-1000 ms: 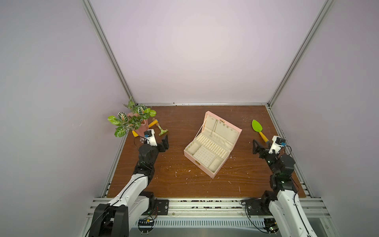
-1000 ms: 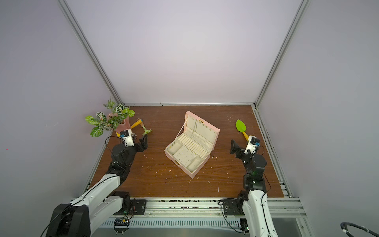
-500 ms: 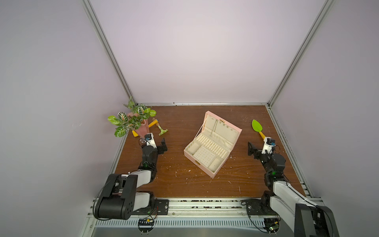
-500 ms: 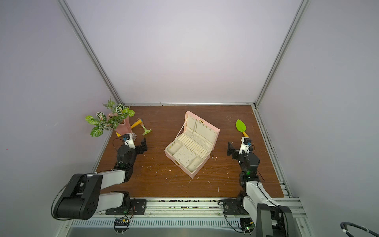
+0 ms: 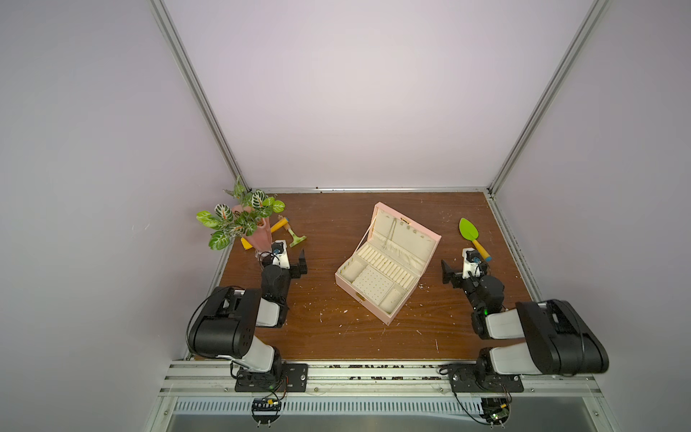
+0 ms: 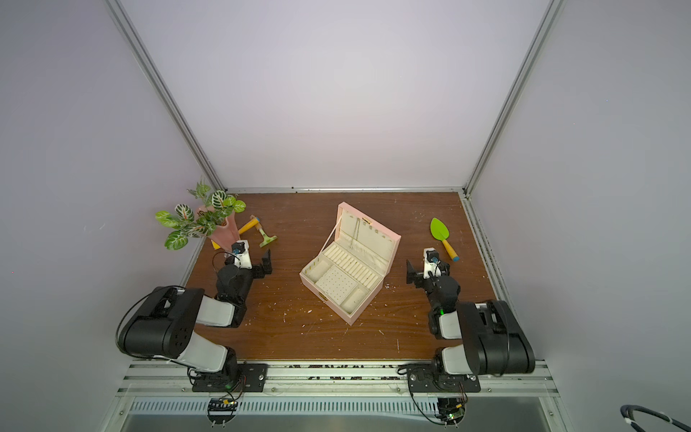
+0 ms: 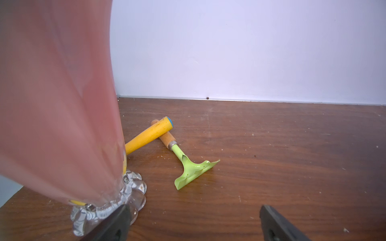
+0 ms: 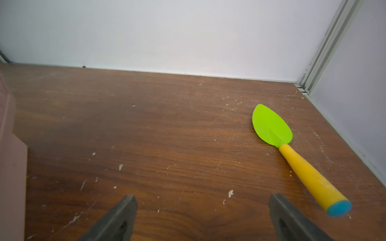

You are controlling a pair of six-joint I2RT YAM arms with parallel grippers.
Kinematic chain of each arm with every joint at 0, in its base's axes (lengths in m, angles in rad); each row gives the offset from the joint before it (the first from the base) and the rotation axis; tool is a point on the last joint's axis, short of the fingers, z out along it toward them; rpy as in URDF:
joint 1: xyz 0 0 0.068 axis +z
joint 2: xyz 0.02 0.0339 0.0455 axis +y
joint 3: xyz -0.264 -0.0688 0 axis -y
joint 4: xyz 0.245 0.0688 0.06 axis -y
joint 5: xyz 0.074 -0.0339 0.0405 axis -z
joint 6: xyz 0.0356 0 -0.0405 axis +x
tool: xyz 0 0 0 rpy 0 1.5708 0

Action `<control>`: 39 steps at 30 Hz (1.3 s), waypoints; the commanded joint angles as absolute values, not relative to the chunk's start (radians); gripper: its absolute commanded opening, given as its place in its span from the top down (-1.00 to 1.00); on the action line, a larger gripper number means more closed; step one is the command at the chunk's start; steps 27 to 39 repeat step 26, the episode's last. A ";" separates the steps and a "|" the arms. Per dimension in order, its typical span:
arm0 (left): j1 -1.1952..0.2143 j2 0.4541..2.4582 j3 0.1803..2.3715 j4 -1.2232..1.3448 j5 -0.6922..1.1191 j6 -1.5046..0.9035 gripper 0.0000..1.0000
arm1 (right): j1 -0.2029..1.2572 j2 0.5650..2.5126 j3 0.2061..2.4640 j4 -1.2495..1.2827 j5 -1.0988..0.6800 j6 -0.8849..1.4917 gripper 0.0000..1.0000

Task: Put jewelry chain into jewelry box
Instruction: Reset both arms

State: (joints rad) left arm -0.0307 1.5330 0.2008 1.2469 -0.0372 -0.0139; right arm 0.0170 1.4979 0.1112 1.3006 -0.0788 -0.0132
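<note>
The pale pink rectangular jewelry box (image 5: 374, 286) stands open at the centre of the brown wooden tabletop (image 5: 336, 344), its hinged lid raised toward 12 o'clock. In both top views a very thin, pale silvery jewelry chain (image 5: 390, 233) hangs down the cream lining of that lid, and its lower end reaches the seam above the ring-roll rows. It is too fine to tell whether it is hooked at the top or only draped.

The left end effector (image 7: 194, 223) sits at 9 o'clock of the box, jaws spread wide with nothing between them, close to the clear glass foot of a pink vase (image 7: 62, 104). The right end effector (image 8: 200, 219) sits at 3 o'clock, equally wide and empty, with a green leaf-shaped trowel with a yellow handle (image 8: 271, 127) lying beyond it toward 2 o'clock. Both are well apart from the box.

Judged from this, the placing is done: the chain is inside the box and neither arm holds anything. Nothing of the task appears left; closing the lid is not asked for.
</note>
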 commanded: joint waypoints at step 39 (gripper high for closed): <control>-0.016 1.531 0.218 1.258 -0.056 -0.013 -0.97 | 0.015 1.541 0.226 1.302 -0.018 -0.009 -0.99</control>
